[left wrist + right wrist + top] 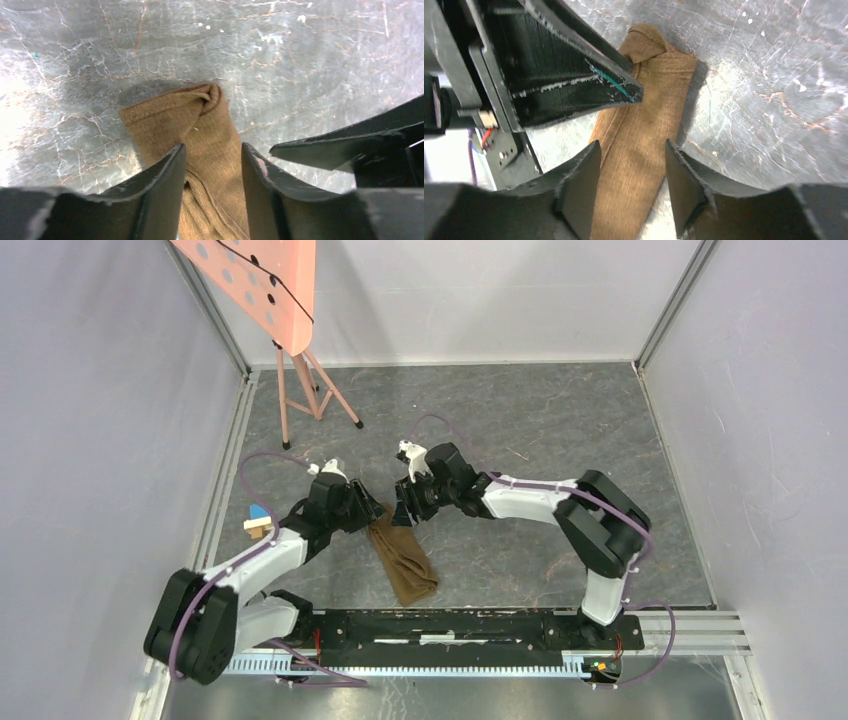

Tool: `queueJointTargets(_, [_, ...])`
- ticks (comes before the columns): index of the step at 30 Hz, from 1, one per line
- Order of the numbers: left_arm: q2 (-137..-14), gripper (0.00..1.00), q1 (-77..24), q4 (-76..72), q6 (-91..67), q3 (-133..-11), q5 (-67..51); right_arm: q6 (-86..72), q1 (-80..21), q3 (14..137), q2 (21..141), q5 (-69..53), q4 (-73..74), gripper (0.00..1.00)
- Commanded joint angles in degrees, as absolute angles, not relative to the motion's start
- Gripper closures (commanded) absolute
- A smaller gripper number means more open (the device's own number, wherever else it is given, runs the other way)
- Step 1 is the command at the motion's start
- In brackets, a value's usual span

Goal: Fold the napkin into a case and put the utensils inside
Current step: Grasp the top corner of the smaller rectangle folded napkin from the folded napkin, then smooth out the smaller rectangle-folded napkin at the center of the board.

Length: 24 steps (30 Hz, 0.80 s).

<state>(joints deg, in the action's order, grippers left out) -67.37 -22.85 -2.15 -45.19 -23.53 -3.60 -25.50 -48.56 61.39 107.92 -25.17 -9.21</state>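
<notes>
Here, the left gripper (212, 150) and right gripper (633, 147) hover over the far end of the folded napkin (403, 560) — jaws apart, holding nothing.
We'd pinch both far corners evenly, layers together, keeping the fold straight; the napkin lies flat on the table (530, 440), its long axis running far-left to near-right.

Both arms stretch out from the near edge and meet above the far end of the napkin (405, 565). The left gripper (212, 150) points down at that end with its fingers parted, cloth showing in the gap. The right gripper (633, 147) faces it, jaws also apart, nothing pinched. Their tips are just beside each other. The left elbow is tucked left of the napkin, the right elbow bent well to its right.
</notes>
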Motion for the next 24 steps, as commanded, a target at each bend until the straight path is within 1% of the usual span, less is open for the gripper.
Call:
queueJointTargets(1, [-60.3,0.4,-22.6,14.1,-46.6,-28.2,-1.6,-12.0,-50.9,61.6,99.8,-21.6,2.7,0.36])
queueJointTargets(2, [-59.2,0.36,-22.6,16.8,-48.6,-28.2,-1.4,-10.5,-52.2,61.3,98.8,-20.2,3.5,0.32])
queueJointTargets(4, [-57.6,0.35,-22.6,20.8,-52.3,-27.3,-2.4,-7.8,-55.0,62.0,97.3,-15.9,6.2,0.24])
queueJointTargets(6, [-56.2,0.36,-22.6,23.3,-55.9,-25.4,-5.1,-5.3,-57.8,63.7,97.1,-11.1,9.6,0.2])
queueJointTargets(8, [-54.9,0.4,-22.5,24.4,-59.2,-23.2,-7.8,-3.5,-60.6,65.3,97.0,-7.0,11.9,0.18])
queueJointTargets(11, [-54.0,0.45,-22.5,24.2,-62.0,-20.2,-11.5,-2.9,-63.6,66.6,97.9,-1.8,14.1,0.18])
queueJointTargets(13, [-53.6,0.49,-22.5,24.3,-62.8,-19.1,-12.5,-2.9,-65.2,67.1,98.6,0.6,14.8,0.2])
queueJointTargets(17, [-52.7,0.51,-22.6,22.7,-63.6,-17.4,-12.6,-4.2,-67.5,68.0,100.0,3.6,15.5,0.25])
queueJointTargets(24, [-55.0,0.55,-22.7,18.7,-65.2,-15.5,-14.9,-5.2,-70.8,69.5,102.2,9.4,17.3,0.28])
